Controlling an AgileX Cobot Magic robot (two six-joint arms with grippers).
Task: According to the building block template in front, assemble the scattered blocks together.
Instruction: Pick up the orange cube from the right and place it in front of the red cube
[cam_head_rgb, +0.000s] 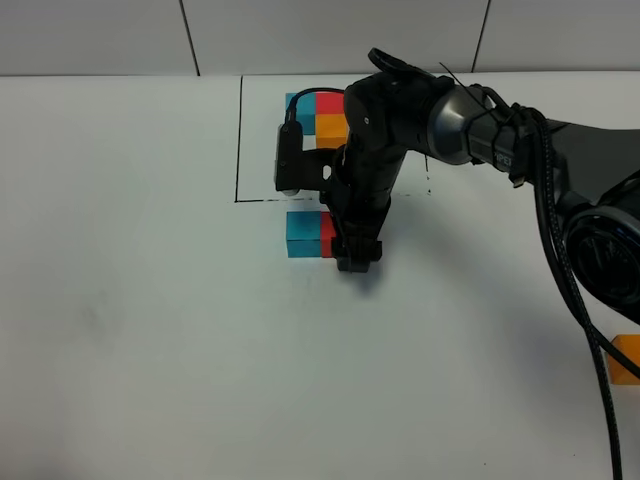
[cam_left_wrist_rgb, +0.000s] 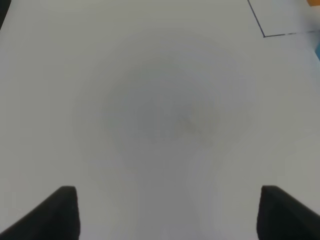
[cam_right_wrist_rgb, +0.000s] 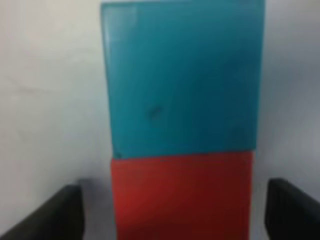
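The template, a blue (cam_head_rgb: 298, 100), red (cam_head_rgb: 330, 102) and orange (cam_head_rgb: 332, 126) L, lies inside the black drawn frame (cam_head_rgb: 239, 140), partly hidden by my right arm. In front of the frame a teal-blue cube (cam_head_rgb: 302, 233) touches a red cube (cam_head_rgb: 327, 236). My right gripper (cam_head_rgb: 357, 258) is down over the red cube. In the right wrist view its fingers (cam_right_wrist_rgb: 55, 215) stand open on both sides of the red cube (cam_right_wrist_rgb: 180, 195), with gaps, and the teal cube (cam_right_wrist_rgb: 182, 80) lies beyond. The loose orange cube (cam_head_rgb: 627, 358) sits at the far right edge. My left gripper (cam_left_wrist_rgb: 167, 215) is open and empty over bare table.
The white table (cam_head_rgb: 150, 330) stretches out on the left and front. A corner of the black frame (cam_left_wrist_rgb: 263, 36) shows in the left wrist view. The right arm's cables (cam_head_rgb: 570, 290) hang along the right side. The left arm is out of the exterior view.
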